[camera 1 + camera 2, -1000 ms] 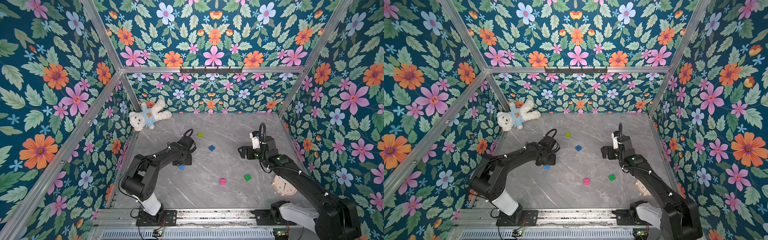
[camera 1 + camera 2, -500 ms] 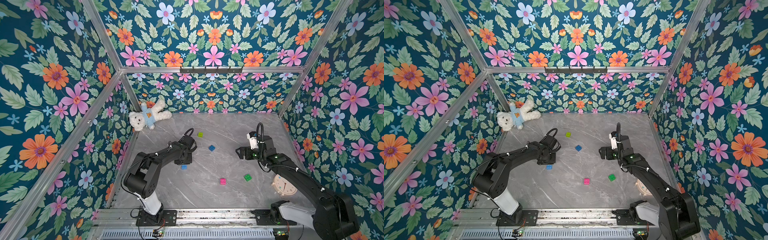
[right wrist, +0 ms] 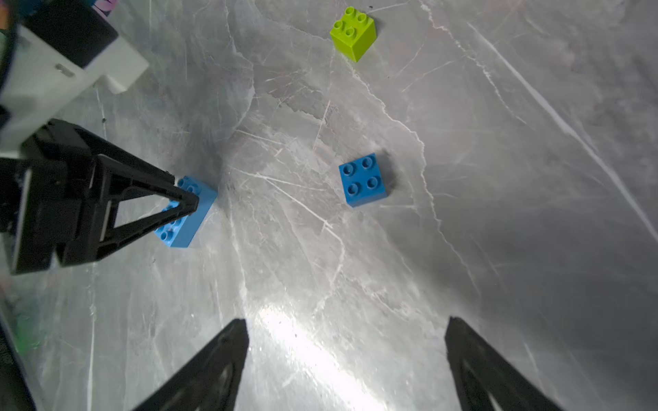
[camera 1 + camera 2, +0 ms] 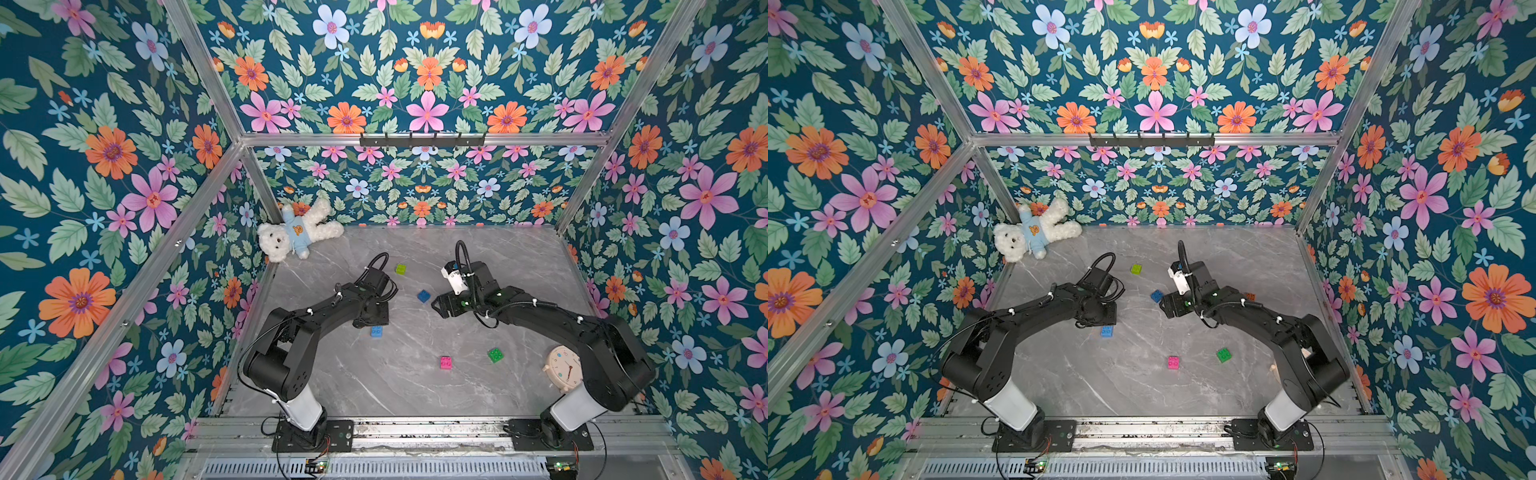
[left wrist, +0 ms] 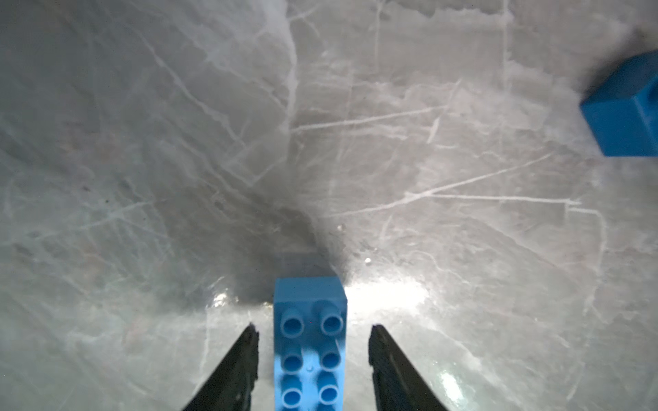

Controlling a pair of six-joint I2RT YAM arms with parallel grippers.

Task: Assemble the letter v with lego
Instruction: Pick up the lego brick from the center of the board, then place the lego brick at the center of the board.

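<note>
The lego bricks lie apart on the grey marble floor, and no letter v is in view. My left gripper (image 5: 313, 331) is open and straddles the long light-blue brick (image 5: 309, 341), with a gap on each side. In a top view that brick (image 4: 377, 331) pokes out just in front of the left gripper (image 4: 371, 321). My right gripper (image 3: 347, 327) is open with nothing between its fingers. It hangs beside the dark blue brick (image 4: 423, 296). Also loose are a lime brick (image 4: 400, 269), a pink brick (image 4: 445, 362), a green brick (image 4: 495, 355) and an orange brick (image 4: 1250, 296) behind the right arm.
A white teddy bear (image 4: 297, 237) lies in the back left corner. A small round clock (image 4: 563, 370) sits near the right arm's base. Flowered walls close in the floor on three sides, and a metal rail (image 4: 415, 428) runs along the front.
My right gripper has moved left toward the dark blue brick. The left gripper has stayed over the light-blue brick.
</note>
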